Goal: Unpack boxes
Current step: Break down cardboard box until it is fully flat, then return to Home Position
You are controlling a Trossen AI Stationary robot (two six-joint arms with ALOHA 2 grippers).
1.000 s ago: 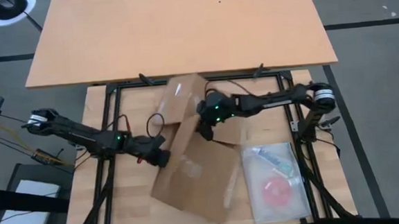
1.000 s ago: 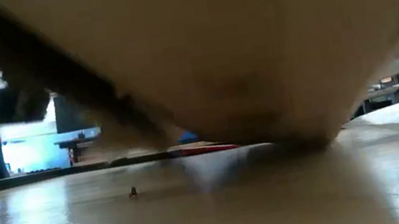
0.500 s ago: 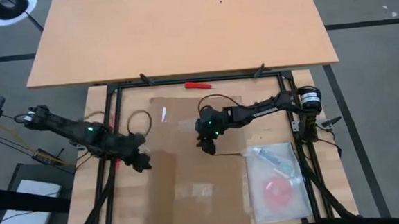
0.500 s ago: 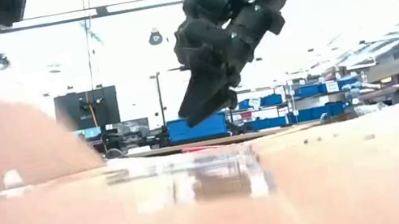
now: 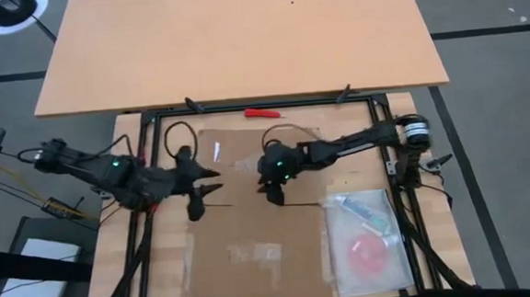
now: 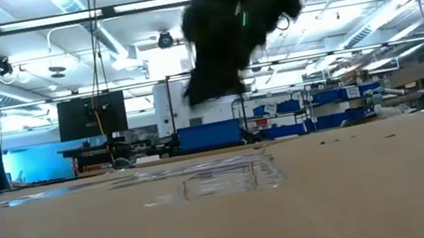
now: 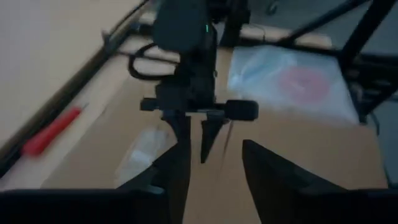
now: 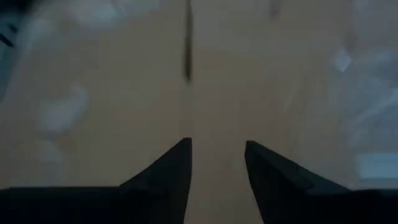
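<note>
The cardboard carton (image 5: 251, 214) is lying totally flat on the wooden table (image 5: 134, 267), pretty much centred btw the two black frame rails, w/ its far edge near the table's far edge and its near edge close to the near edge. Clear tape strips (image 5: 258, 252) show on top of it.

Left gripper (image 5: 205, 191) hangs over the carton's left edge, about halfway along; fingers are apart w/ nothing btw them, so it's released. In the left wrist view you can see its two dark fingers (image 7: 177, 174) spread w/ bare cardboard in the gap.

Right gripper (image 5: 274, 192) is over the middle of the carton, a bit toward the far side, pointing down. Its fingers (image 8: 171, 168) are apart too, gripping nothing, just cardboard past them. In the low view it sits above the cardboard, not touching afaict.

Other stuff: a clear plastic bag (image 5: 367, 239) w/ something red inside is on the table's near-right corner, just beside the carton's right edge. A red tool (image 5: 261, 113), prob a screwdriver, lies at the far edge just past the carton.
</note>
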